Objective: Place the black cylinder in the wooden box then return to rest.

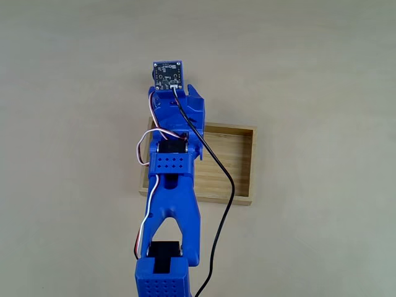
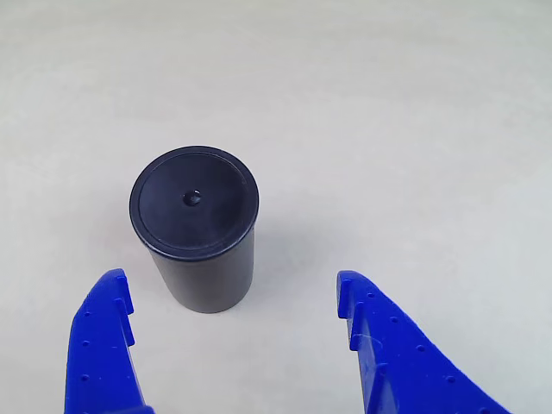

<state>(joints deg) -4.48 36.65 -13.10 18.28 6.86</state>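
the black cylinder [image 2: 195, 226] stands upright on the pale tabletop [image 2: 414, 112], round lid up, a small dimple in the middle of the lid. in the other view it sits just ahead of the gripper [image 2: 231, 297], a little toward the left-hand finger rather than centred. the two blue fingers [image 2: 102, 345] are spread wide, nothing between them, no contact with the can yet.

so the step in hand looks like the approach for the grasp. to do it well, i'd say nudge the wrist slightly left in that view so the can sits in the middle of the gap, then push forward until the fingers flank its body, not just its lid rim. close evenly; a one-sided touch could tip or skid a light can like this on a smooth table.

out wider, the fixed view has the blue arm [image 1: 170, 185] stretched up the frame, passing over the wooden box [image 1: 238, 162], which lies open and shallow behind the reach. the cylinder is well outside it, past its far wall under the wrist.

writing? a small circuit board [image 1: 168, 75] rides on the wrist, but its markings are too small to read. no brand or label on the can.
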